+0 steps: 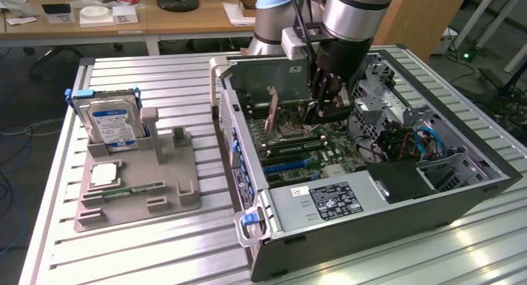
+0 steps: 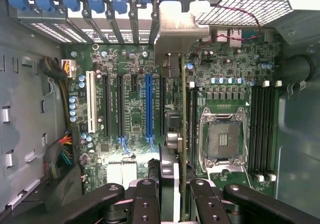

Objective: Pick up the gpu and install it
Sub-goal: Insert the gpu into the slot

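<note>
The arm reaches down into the open computer case [image 1: 461, 192], and the gripper [image 2: 172, 189] is opening around the gpu [image 2: 175, 124], fingers [image 2: 147, 194] on either side of the card. The card stands on edge over the motherboard [image 2: 125, 108], between the blue slot [image 2: 149, 103] and the CPU socket [image 2: 223, 136], its silver bracket clear of the rear slot openings. Whether it sits in a slot I cannot tell. On the exterior view's left, the hard drive [image 1: 111, 124] stands in the grey tray [image 1: 140, 174]

light: bright, even | glare — table [image 1: 473, 239] | shadows: soft
</note>
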Tool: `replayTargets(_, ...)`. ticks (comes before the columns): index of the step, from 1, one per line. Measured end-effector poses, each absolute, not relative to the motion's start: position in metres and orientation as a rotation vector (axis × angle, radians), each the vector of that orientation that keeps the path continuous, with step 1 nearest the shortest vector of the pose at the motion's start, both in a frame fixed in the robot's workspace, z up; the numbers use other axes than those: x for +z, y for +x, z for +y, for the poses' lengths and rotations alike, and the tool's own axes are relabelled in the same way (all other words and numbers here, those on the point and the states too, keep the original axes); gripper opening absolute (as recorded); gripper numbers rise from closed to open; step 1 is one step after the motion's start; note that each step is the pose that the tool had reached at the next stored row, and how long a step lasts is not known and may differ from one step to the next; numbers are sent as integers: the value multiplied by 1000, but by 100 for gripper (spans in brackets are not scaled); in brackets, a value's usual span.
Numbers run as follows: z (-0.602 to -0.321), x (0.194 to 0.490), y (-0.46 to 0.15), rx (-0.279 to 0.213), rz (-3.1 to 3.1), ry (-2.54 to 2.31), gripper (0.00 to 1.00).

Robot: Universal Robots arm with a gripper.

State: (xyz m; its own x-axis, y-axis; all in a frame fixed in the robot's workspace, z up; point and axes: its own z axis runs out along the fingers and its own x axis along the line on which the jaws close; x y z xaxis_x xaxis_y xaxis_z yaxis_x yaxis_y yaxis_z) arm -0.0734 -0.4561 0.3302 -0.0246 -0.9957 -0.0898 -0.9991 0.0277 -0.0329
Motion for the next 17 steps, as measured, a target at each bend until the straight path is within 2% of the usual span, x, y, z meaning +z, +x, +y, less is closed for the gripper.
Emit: replayTargets(17, -457, 318, -74, 60, 2187, -2131, 28)
